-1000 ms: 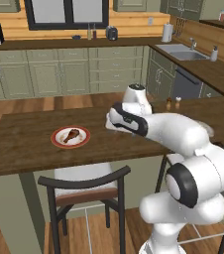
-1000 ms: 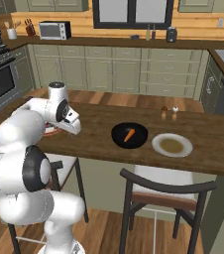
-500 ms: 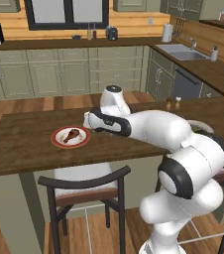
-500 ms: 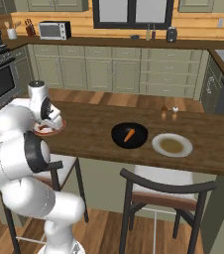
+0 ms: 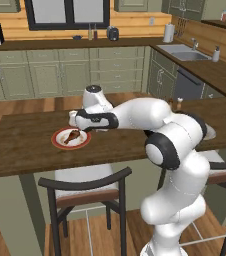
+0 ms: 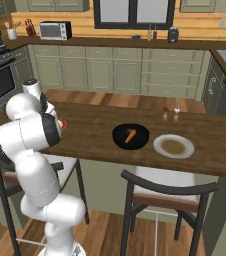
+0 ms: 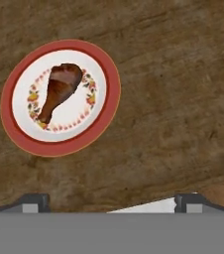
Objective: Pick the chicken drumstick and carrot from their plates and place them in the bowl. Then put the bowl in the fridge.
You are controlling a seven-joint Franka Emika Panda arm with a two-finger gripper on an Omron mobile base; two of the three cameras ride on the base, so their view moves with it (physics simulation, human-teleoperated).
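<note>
The gripper (image 7: 112,201) hangs spread wide and empty above the bench (image 7: 173,99); the drumstick (image 7: 59,90) lies on its red-rimmed plate (image 7: 109,106), ahead and left.

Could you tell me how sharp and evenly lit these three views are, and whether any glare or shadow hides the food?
Hand view: chicken drumstick crisp on its red-rimmed plate, flat light, no glare. Left base view: soft render, arm partly masks the counter. Right base view: carrot clear against the black bowl.
</note>
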